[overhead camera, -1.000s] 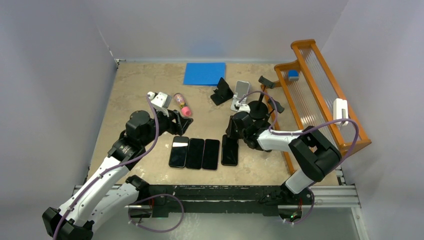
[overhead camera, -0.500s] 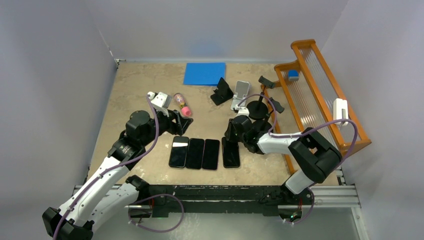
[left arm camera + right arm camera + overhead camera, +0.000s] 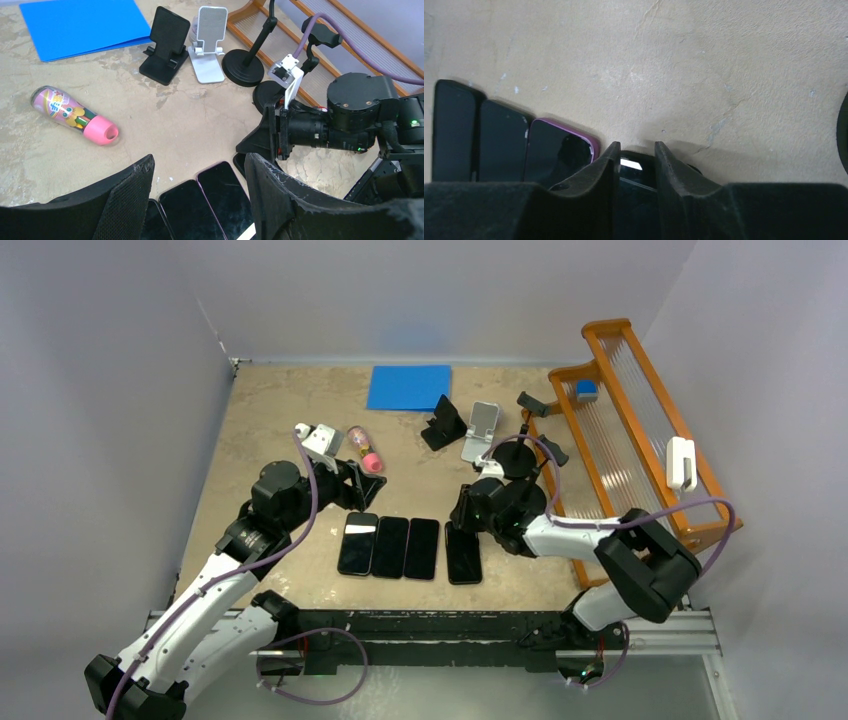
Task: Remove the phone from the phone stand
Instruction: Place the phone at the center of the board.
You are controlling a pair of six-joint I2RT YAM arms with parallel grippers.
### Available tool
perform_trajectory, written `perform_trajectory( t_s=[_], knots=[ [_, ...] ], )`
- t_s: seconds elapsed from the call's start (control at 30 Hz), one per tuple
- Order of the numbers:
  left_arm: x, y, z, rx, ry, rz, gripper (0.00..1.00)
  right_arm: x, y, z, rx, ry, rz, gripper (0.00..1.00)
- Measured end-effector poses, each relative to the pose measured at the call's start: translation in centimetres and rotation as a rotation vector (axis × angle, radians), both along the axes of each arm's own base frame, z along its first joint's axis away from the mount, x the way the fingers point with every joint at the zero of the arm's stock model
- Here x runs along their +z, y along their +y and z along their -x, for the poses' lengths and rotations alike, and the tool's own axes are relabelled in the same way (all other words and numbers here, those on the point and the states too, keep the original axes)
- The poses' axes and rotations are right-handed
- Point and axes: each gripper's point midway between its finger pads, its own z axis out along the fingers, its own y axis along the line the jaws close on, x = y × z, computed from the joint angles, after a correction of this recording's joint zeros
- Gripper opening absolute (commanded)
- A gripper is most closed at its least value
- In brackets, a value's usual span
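**Phone flat on the surface, right end effector low over its far end**

From above, you had the phone (image 3: 463, 558) lying flat on the surface (image 3: 280, 420). It was the rightmost in a row with three other phones (image 3: 390, 547), well apart from the black stand (image 3: 442, 426) and the white stand (image 3: 481, 432). Your right end effector (image 3: 463, 526) sat low over the phone's far end. Your left end effector (image 3: 352, 486) hung just beyond the far end of the row's leftmost phone, near a pink bottle (image 3: 364, 450).

In the left wrist view, its fingers (image 3: 125, 200) stood wide apart, clamped on nothing.

In the right wrist view, the fingers (image 3: 604, 170) stood a little apart, with the phone's edge showing in the gap. You could not tell whether they touched it.
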Motion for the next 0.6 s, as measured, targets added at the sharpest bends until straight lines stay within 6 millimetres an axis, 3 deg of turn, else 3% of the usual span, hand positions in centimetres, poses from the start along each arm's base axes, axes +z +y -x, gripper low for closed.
perform_trajectory(
  t_s=[0.33,0.6],
  knots=[
    [0.1,0.0,0.0,0.000,-0.003,0.002,0.64,5.2,0.1,0.8,0.006,-0.053,-0.105,0.60],
    [0.3,0.1,0.1,0.000,-0.008,0.005,0.64,5.3,-1.3,3.4,0.011,-0.004,-0.129,0.67]
  ],
)
